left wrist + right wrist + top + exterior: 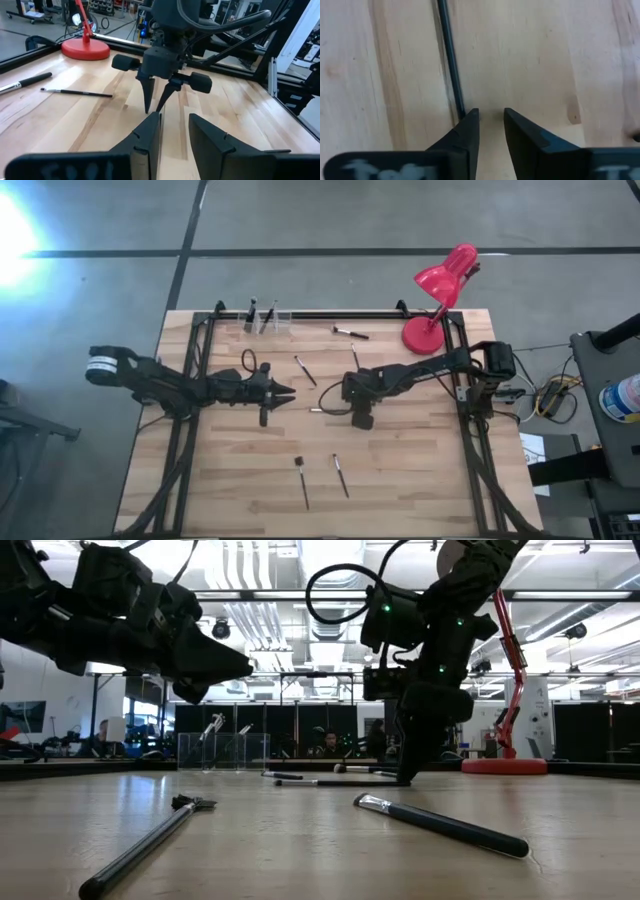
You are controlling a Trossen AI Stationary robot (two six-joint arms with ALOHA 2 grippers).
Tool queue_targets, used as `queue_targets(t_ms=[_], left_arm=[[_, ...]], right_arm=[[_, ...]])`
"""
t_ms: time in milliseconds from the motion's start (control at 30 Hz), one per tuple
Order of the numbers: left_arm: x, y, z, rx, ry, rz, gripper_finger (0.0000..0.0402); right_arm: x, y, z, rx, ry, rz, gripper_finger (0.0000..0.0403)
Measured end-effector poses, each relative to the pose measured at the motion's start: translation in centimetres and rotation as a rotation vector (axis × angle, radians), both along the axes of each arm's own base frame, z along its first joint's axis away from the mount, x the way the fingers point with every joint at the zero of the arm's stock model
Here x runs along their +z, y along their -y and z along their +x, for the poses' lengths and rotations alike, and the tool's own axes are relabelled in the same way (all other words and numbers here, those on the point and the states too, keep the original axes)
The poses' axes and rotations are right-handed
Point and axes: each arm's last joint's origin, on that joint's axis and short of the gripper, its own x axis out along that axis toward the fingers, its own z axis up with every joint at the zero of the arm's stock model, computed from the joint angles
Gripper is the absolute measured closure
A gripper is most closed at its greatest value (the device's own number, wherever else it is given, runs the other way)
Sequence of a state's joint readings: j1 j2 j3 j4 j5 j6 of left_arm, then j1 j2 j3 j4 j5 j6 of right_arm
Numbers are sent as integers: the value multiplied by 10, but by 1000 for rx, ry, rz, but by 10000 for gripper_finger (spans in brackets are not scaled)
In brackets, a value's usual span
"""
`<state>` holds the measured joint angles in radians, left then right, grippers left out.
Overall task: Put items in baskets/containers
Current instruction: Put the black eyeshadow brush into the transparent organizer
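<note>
My right gripper (348, 406) points straight down at mid-table with its tips at the wood, open by a narrow gap (489, 114). A thin dark brush (451, 60) lies on the table just outside one finger; nothing is between the fingers. My left gripper (290, 391) hovers above the table to the left of it, open and empty (175, 119), facing the right gripper (153, 108). The clear container (268, 322) stands at the far edge with brushes upright in it. Other brushes (305, 370) (352, 332) lie flat on the wood. My right gripper stands from above with the outer side of one fingertip (469, 120) beside the end of the thin brush's handle (461, 107), which lies flat on the table. I cannot tell whether finger and handle touch.
A red desk lamp (440, 290) stands at the far right corner. Two brushes (302, 480) (341, 475) lie near the near edge, large in the low view (145, 845) (440, 823). Black frame rails run along the table's left, right and far sides.
</note>
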<state>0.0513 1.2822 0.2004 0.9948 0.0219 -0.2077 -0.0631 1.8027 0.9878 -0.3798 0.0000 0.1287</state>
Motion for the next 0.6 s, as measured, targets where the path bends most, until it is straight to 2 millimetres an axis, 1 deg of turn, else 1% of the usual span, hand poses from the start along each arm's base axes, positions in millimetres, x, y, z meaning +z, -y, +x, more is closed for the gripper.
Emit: queue_targets(t_ms=[167,400,500,600], left_arm=[[0,0,0,0,0,0,303],[0,0,0,0,0,0,303],[0,0,0,0,0,0,303],[0,0,0,0,-1,0,303]], right_arm=[[2,0,1,-7,-2,2,321],[12,0,6,-11,33,4,289],[12,-3,6,-2,34,6,278],[9,-7,3,12,22,12,276]])
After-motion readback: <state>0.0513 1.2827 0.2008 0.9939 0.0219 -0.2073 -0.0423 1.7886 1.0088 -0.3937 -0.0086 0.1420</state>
